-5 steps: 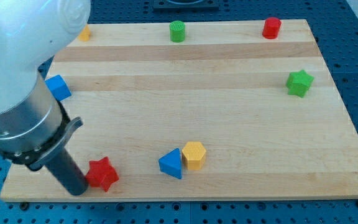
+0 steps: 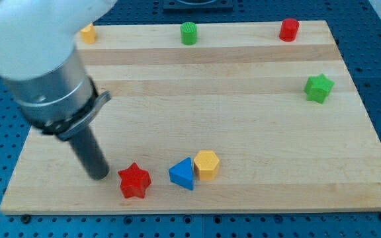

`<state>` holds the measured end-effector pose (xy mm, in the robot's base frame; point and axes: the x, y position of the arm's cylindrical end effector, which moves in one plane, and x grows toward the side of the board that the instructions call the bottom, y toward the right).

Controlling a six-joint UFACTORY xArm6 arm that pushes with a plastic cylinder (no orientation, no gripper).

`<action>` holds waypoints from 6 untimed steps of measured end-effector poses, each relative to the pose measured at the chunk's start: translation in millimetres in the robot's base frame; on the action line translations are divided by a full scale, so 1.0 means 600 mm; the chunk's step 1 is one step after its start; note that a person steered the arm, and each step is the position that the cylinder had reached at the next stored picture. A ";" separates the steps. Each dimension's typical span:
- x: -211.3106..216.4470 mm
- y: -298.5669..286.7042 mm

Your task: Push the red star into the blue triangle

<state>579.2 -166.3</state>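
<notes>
The red star [image 2: 134, 181] lies near the view's bottom edge of the wooden board [image 2: 243, 132]. The blue triangle [image 2: 182, 174] sits a short gap to its right, touching a yellow hexagon block [image 2: 206, 164]. My tip [image 2: 100, 175] stands just left of the red star, slightly above it in the view, with a small gap between them. The arm's body covers the board's left part.
A green cylinder [image 2: 188, 32], a red cylinder [image 2: 288, 29] and a yellow block [image 2: 88, 32] stand along the view's top edge. A green star [image 2: 319, 88] lies at the right. The board's bottom edge runs close under the red star.
The red star has slid to the right, closer to the blue triangle. My tip and arm moved right and up. The blue block at the left is now hidden behind the arm.
</notes>
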 end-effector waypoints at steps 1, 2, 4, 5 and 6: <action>0.056 -0.002; 0.046 0.060; 0.020 0.128; 0.019 0.129; 0.034 0.054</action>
